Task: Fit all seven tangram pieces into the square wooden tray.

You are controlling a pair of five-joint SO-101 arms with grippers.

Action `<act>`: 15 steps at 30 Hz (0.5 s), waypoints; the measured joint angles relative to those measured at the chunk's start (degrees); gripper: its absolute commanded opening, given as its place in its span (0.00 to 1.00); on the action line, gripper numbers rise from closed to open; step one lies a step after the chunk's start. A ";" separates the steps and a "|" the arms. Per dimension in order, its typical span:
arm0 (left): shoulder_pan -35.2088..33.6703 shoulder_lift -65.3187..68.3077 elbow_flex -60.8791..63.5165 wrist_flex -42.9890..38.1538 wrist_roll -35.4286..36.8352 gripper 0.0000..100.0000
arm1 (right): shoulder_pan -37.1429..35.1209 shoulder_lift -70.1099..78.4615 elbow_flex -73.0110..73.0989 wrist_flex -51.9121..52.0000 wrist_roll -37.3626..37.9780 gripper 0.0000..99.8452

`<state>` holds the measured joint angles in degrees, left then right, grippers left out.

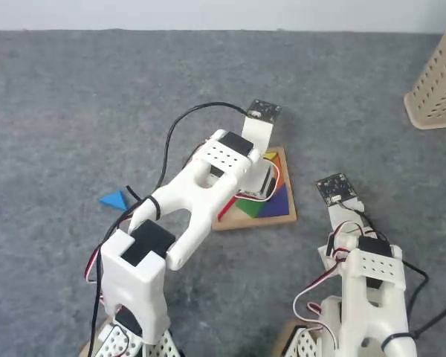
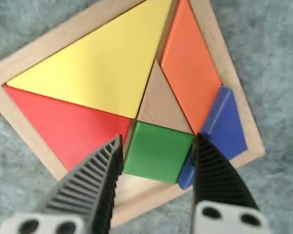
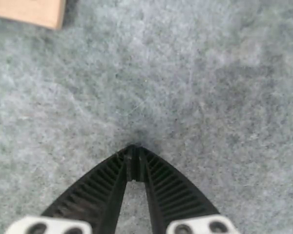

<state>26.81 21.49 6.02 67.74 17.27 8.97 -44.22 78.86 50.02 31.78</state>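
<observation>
Left gripper point(image 2: 157, 141) hangs released and spread wide over the square wooden tray point(image 2: 216, 44). Its ribbed black fingers point(image 2: 100, 168) flank the green square block point(image 2: 158, 157), one just beside each edge; I cannot tell whether they touch it. My right gripper point(image 3: 133, 150) is clenched tip to tip, empty, low over the grey carpet point(image 3: 210, 73) near one tray corner.

From the high view, the tray point(image 1: 279, 217) lies mid-table, slightly askew to the table's far edge, with my left arm stretched over its far left part. Open carpet surrounds it on every side. A beige perforated stand point(image 1: 437, 74) sits well apart at the far right. A small blue triangle point(image 1: 115, 199) lies loose on the carpet, well apart from the tray on its left, its sharpest corner pointing away from the tray.

Inside the tray, the large yellow triangle point(image 2: 95, 68) and the red triangle point(image 2: 63, 124) each lay their long side along a rim, their points meeting near the centre. The orange parallelogram point(image 2: 188, 68) runs lengthwise along another rim. A blue piece point(image 2: 224, 124) lies between it and the rim, partly hidden by my finger. A bare wooden gap point(image 2: 158, 105), triangular, lies between yellow, orange and green.
</observation>
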 measured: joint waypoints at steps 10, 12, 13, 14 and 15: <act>0.18 -2.46 -4.13 3.60 0.00 0.21 | 0.00 0.00 0.00 0.00 0.00 0.01; 0.18 -2.46 -4.04 3.60 -0.26 0.21 | 0.00 0.00 0.00 0.00 0.00 0.01; 0.18 -2.29 -4.04 3.16 -0.97 0.21 | 0.00 0.00 0.00 0.00 0.00 0.01; 0.44 -1.93 -4.04 2.90 -1.58 0.21 | 0.00 0.00 0.00 0.00 0.00 0.01; 0.79 -1.23 -4.04 2.64 -2.11 0.21 | 0.00 0.00 0.00 0.00 0.00 0.01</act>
<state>27.60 20.26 1.98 70.37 15.16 8.97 -44.22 78.86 50.02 31.78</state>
